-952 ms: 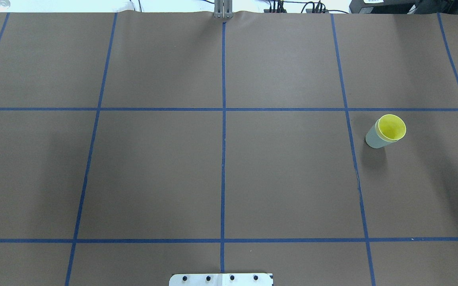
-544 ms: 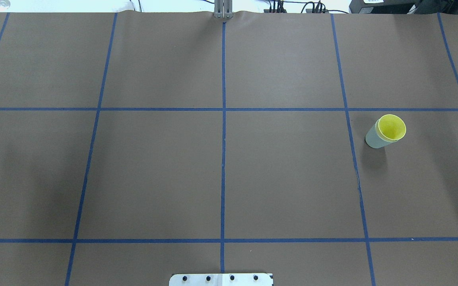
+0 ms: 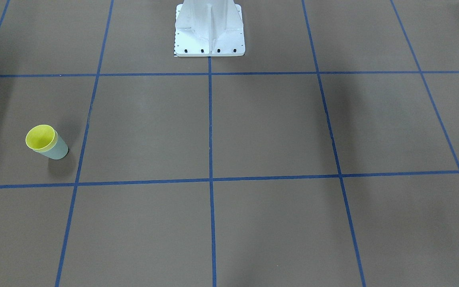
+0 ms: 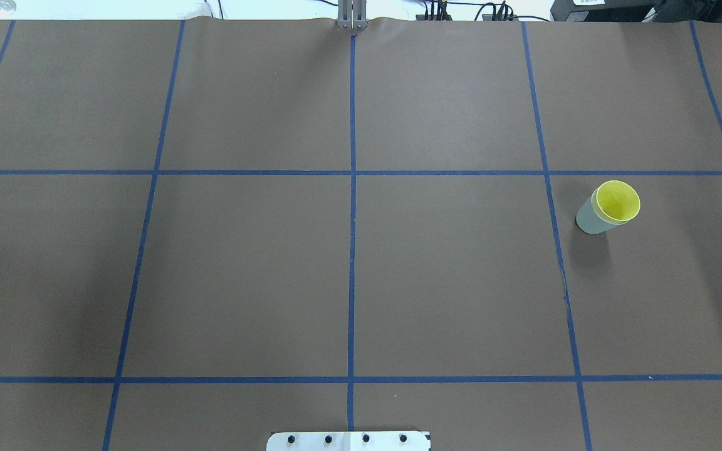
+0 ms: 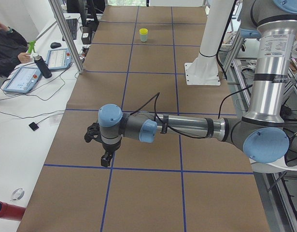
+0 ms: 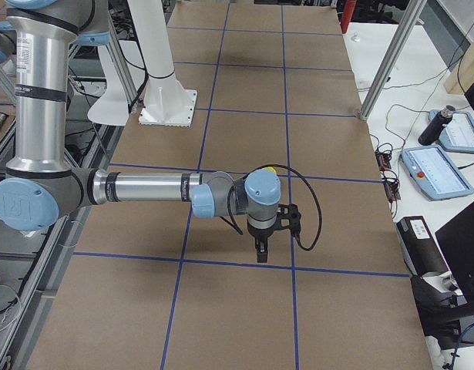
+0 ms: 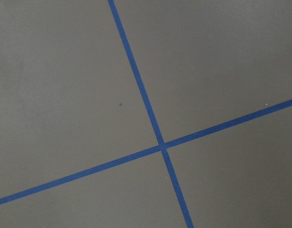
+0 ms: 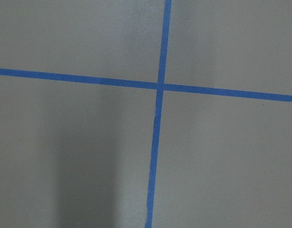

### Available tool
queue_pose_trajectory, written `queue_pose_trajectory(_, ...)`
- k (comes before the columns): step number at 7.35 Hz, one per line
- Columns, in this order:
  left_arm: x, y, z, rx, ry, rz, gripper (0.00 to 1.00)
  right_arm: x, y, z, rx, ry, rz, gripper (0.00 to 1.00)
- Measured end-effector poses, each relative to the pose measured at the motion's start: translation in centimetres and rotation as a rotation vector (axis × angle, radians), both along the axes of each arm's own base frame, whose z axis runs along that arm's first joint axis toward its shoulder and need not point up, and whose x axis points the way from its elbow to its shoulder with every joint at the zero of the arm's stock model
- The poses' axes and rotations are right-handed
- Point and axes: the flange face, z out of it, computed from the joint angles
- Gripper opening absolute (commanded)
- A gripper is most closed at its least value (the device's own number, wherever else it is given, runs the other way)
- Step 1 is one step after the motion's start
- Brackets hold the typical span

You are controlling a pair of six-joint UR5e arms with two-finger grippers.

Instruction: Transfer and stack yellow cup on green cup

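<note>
Apparently finished, judging by the stack: has the yellow cup [image 4: 618, 202] seated inside the green cup [image 4: 588, 219], with only a thin yellow rim and the bright interior showing above the pale mint wall. Stands upright on the desk [image 4: 348, 282], in a middle-row tape square on the robot's right, touched by neither arm. Leaves, by the look of it, nothing to do on the cups themselves. Cannot tell whether the fingers of the left gripper [image 5: 106, 158] or of the right gripper [image 6: 261, 250] are spread or closed: seen only from the side, pointing down over the desk. Looks plain and unmarked, tapered, round-rimmed, smooth plastic, matched in size.
</note>
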Motion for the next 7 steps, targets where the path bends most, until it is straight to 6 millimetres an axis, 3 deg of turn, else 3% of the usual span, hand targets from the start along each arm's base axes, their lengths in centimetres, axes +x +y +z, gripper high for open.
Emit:
queue_pose_trajectory(2, -1.5, -0.6, -0.6, -0.036, -0.004, 0.011, 1.00, 1.0, 0.0, -0.3, -0.037, -0.045, 0.023, 0.99)
queue_pose_trajectory(7, -1.4, 1.4, 2.3, -0.123, 0.008, -0.024, 1.00, 2.1, 1.2, 0.7, -0.110, -0.087, 0.050, 0.99)
